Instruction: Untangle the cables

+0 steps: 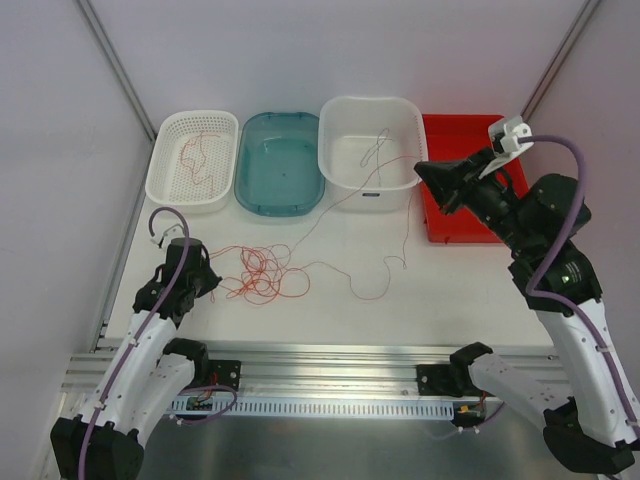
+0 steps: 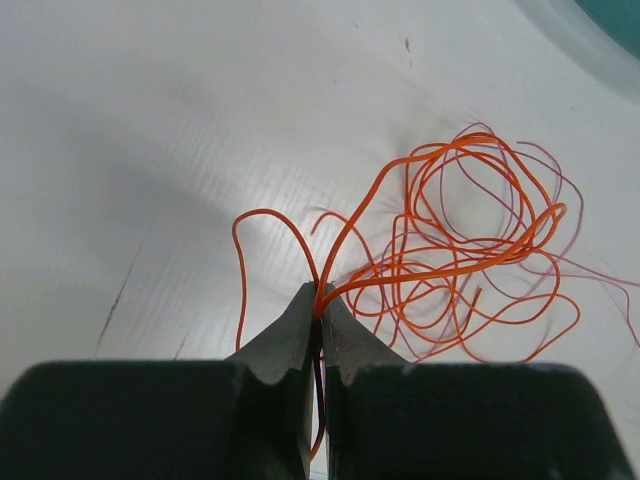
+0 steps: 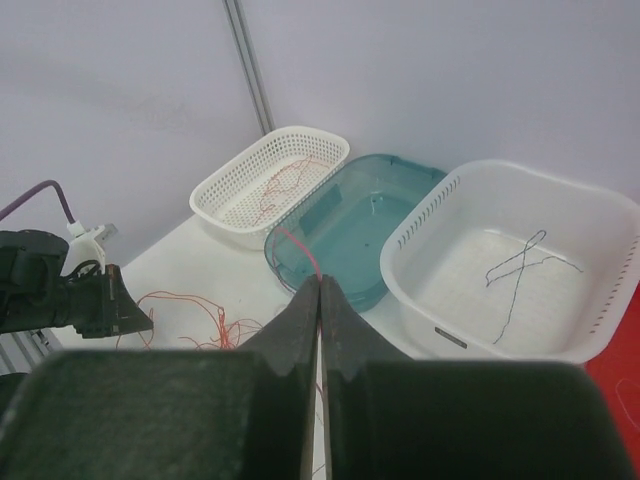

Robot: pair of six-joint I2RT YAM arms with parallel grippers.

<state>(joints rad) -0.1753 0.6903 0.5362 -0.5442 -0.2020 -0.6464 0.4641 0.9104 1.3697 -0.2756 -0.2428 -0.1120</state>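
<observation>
Logging progress, biggest items first. Table (image 1: 450, 290): four bins stand along the edge far from both arms.

White basin (image 1: 345, 125), just ahead of and below the right gripper (image 3: 318, 285): one grey cable (image 1: 375, 150) lies in it alone, so I count that one done.
Teal tub (image 1: 280, 165), beyond the right gripper's tips: no cable that I can make out.
White lattice basket (image 1: 220, 140), well ahead of the left gripper (image 2: 320, 300): one red cable (image 1: 195, 160) lies loose inside, also counted done.
Red tray (image 1: 450, 130), under the right arm: partly hidden, contents cannot be told.

Orange tangle (image 1: 262, 272): on the table just ahead of the left gripper's tips, many loops overlapping. This is the work left, and it looks like the larger share.

Left gripper: low at the table, jaws pressed together, pinching an orange strand (image 2: 345, 235) at the near edge of the tangle.
Right gripper: raised, jaws pressed together on a thin red strand (image 3: 308, 255) that trails down toward the tangle.

Judgement: the step in hand looks like drawing one cable out between the two grips. It is not yet free of the knot.
</observation>
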